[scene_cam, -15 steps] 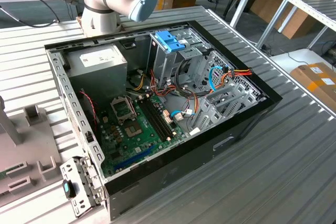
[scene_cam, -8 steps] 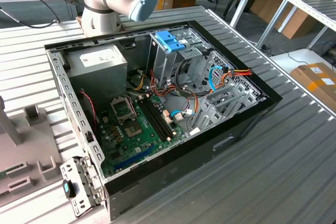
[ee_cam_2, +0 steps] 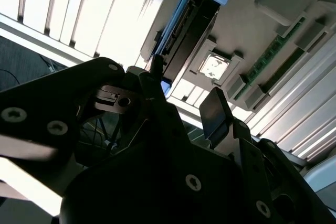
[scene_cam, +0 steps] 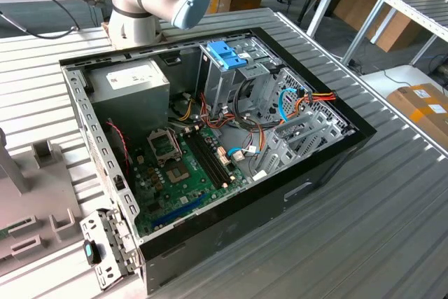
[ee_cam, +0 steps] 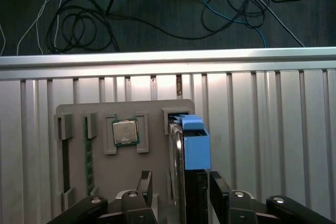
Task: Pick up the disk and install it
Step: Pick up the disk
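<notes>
Open computer case [scene_cam: 315,173] on slatted table [scene_cam: 392,229]
Inside are a green motherboard [scene_cam: 189,173] and a grey power supply [scene_cam: 133,85]; a processor chip [ee_cam: 125,131] sits in a grey fixture plate [ee_cam: 121,177].

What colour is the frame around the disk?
Light blue; the disk shows best in the first wrist view.

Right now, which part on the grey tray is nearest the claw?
The disk, standing on edge in its blue frame, straddled by the claw; the square chip lies flat, farther off.
</notes>
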Motion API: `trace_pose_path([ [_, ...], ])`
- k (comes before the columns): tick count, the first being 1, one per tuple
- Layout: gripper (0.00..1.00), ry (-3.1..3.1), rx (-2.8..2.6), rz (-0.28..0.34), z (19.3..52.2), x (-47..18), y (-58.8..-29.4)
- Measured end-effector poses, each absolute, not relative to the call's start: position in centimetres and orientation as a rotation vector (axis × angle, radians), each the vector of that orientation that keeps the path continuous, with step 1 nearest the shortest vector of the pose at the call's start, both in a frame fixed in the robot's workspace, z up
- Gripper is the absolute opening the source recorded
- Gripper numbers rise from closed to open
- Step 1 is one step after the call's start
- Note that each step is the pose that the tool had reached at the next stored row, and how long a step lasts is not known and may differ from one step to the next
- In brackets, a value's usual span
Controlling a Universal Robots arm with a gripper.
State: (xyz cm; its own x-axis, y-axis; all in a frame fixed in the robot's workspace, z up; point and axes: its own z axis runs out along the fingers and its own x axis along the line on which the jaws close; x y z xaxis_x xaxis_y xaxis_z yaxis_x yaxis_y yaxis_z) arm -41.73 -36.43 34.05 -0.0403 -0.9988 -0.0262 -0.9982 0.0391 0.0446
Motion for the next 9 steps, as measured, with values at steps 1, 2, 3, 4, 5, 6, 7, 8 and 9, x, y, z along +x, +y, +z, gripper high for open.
trace_pose_path([
  [1,0.56,-2.256,2.168,-0.079,34.01,-41.74,-36.42],
  [2,0.56,-2.256,2.168,-0.079,33.96,-41.74,-36.42],
  [3,0.56,-2.256,2.168,-0.079,33.89,-41.74,-36.43],
  [4,0.56,-2.256,2.168,-0.079,33.79,-41.75,-36.43],
  [5,0.56,-2.256,2.168,-0.079,33.73,-41.75,-36.43],
  [6,0.56,-2.256,2.168,-0.079,33.68,-41.76,-36.43],
  [7,0.56,-2.256,2.168,-0.079,33.62,-41.77,-36.43],
  [8,0.56,-2.256,2.168,-0.079,33.59,-41.78,-36.43],
  [9,0.56,-2.256,2.168,-0.079,33.55,-41.79,-36.42],
])
